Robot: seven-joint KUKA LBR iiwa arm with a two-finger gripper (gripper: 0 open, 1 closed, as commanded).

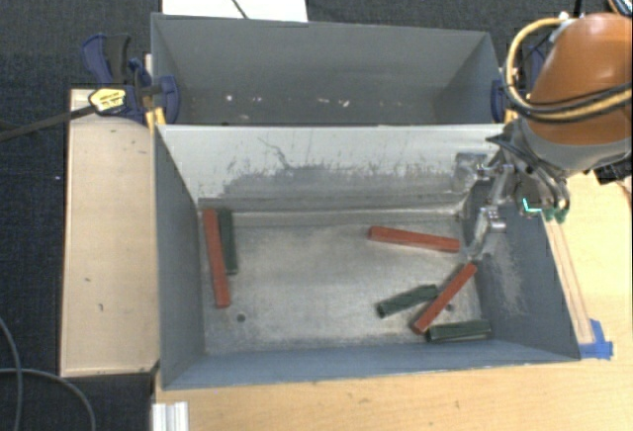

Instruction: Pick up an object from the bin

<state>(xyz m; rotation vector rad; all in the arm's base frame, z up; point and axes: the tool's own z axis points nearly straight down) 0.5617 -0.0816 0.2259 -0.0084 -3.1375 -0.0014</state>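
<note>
1. At the bin's (178,221) left wall we see a red stick (216,261) just beside a dark green stick (228,241).
2. Near the right wall lies a slanted red stick (447,296). We judge it light, stiff and smooth, best gripped across its bare upper half.
3. The hand (482,233) hangs near that upper end; we cannot tell whether it is apart or together.

On the far left, a red stick (216,259) lies just beside a shorter dark green stick (228,241).

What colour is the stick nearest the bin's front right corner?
The stick is dark green, clearest in the camera view.
</note>
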